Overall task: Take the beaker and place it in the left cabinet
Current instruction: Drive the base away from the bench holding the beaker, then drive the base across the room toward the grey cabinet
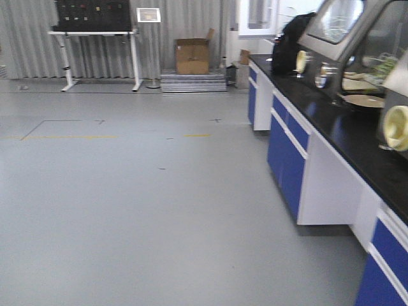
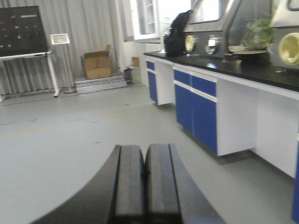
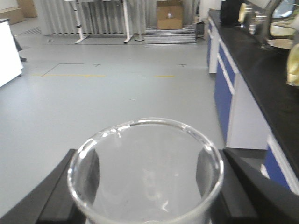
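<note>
A: Clear beaker (image 3: 145,172) fills the bottom of the right wrist view, rim up, mouth toward the camera. We have the right claw (image 3: 148,191) clamped on it, with a black finger (image 3: 58,200) against each side of the glass.
B: Resting on anything?
A: No. It's held off the ground, and the grey floor (image 3: 93,93) shows behind and through it. The black tabletop (image 3: 266,84) with blue doors (image 3: 223,93) runs along the right, well apart from the beaker.
B: And the left claw (image 2: 145,186)?
A: Together, with the pads (image 2: 128,186) touching down the middle line. It faces open floor, same tabletop off to its right.
B: Front view?
A: We see floor, then the tabletop on the right carrying a grey hooded enclosure (image 1: 347,29) with round pale-yellow ports. There's a black backpack (image 1: 290,44) at its far end. A cardboard box (image 1: 192,56) and a white-legged stand (image 1: 95,38) sit against the pleated grey wall (image 1: 25,38). Yellow tape (image 1: 89,136) marks the floor. All frames are slightly blurred, so we can't read the beaker's markings.
</note>
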